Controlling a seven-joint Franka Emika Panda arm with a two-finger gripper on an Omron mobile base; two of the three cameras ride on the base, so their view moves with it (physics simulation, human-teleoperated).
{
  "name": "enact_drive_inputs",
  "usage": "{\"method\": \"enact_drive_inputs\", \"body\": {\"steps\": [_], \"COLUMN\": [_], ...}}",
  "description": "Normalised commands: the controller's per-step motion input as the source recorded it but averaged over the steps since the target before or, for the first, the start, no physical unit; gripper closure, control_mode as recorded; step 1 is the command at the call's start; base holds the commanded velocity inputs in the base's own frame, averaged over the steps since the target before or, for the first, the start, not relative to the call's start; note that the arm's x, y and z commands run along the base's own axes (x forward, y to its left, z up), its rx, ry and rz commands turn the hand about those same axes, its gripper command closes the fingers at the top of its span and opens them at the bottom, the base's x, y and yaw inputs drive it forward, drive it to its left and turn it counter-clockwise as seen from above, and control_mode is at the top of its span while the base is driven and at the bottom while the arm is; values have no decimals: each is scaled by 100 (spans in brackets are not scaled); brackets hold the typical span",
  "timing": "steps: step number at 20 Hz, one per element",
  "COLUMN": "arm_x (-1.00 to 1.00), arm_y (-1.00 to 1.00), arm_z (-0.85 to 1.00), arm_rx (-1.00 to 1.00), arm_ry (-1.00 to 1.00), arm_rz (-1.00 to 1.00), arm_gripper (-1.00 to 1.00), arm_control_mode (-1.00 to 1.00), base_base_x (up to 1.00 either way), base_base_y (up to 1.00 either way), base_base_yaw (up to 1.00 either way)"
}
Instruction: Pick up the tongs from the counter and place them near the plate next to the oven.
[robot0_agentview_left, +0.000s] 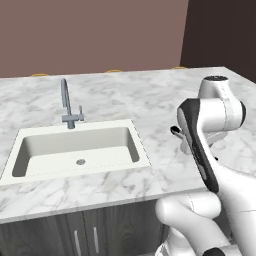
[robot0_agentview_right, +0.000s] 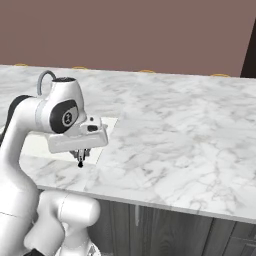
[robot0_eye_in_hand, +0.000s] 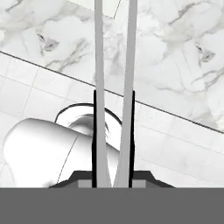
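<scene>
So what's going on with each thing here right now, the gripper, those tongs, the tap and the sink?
gripper: shut on the tongs, held above the counter's front edge.
tongs: gripped, lifted off the counter, two silver arms reaching away from the gripper.
faucet: upright behind the sink, no water running.
sink: nothing in it, dry.
counter: bare marble near the arm.
</scene>
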Motion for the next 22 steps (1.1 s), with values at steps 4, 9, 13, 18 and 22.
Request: {"method": "enact_drive_inputs", "body": {"steps": [4,9,13,18,22], "arm_x": [-49,-9,-12,-24,-9], "arm_y": [0,0,0,0,13], "arm_z": [0,-15,-1,-9,0], "arm_rx": [0,0,0,-1,0], "arm_ry": [-3,0,0,0,1], "arm_rz": [28,15,16,11,5], "arm_gripper": [100,100,100,100,100], "arm_control_mode": [-100,-100,-100,-100,-100], "base_base_x": [0,0,0,0,0], "base_base_y": [0,0,0,0,0], "base_base_yaw": [0,0,0,0,0]}}
